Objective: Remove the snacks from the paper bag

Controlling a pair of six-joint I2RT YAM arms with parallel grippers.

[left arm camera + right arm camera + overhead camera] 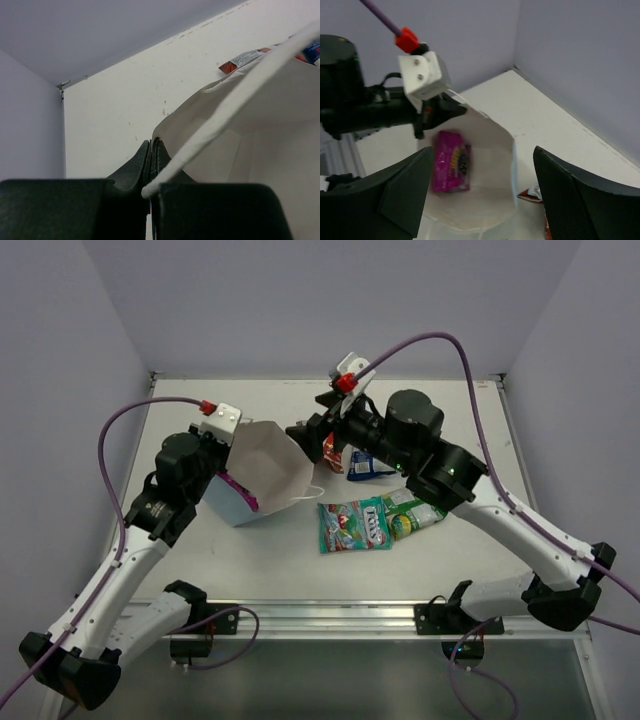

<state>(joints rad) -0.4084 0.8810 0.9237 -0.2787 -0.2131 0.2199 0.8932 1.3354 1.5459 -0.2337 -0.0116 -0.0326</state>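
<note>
Left gripper is clamped on the rim of the light blue paper gift bag. Its fingers are pressed together with the white paper edge pinched between them. The bag is tipped at centre-left of the white table, mouth toward my right arm. Right gripper is spread wide with nothing between the fingers, hanging just in front of the bag mouth.

Around it, four packets are out on the table, right of the bag.
- The red-and-white crinkly packet and the dark blue glossy packet lie under my right wrist, partly covered by it.
- The teal packet with candy pictures lies flat in front.
- The green packet is just beside the teal one on its right; touching or overlapping, can't tell which.

Nothing sits between my right fingers and the opening.

Views:
- Right wrist looks straight into the bag. The magenta packet lies on the white inner wall.
- Overhead shows only a sliver of the magenta packet at the near rim.
- Left wrist shows the thin white string handle running diagonally across the frame, with the red-and-white packet peeking over the bag edge.

Hard to read:
- The magenta packet is blurred and its print is illegible.
- The bag bottom is cut off behind its near rim in the right wrist view, so I can't tell what lies deeper.
- The bag's blue outside shows only from overhead.
</note>
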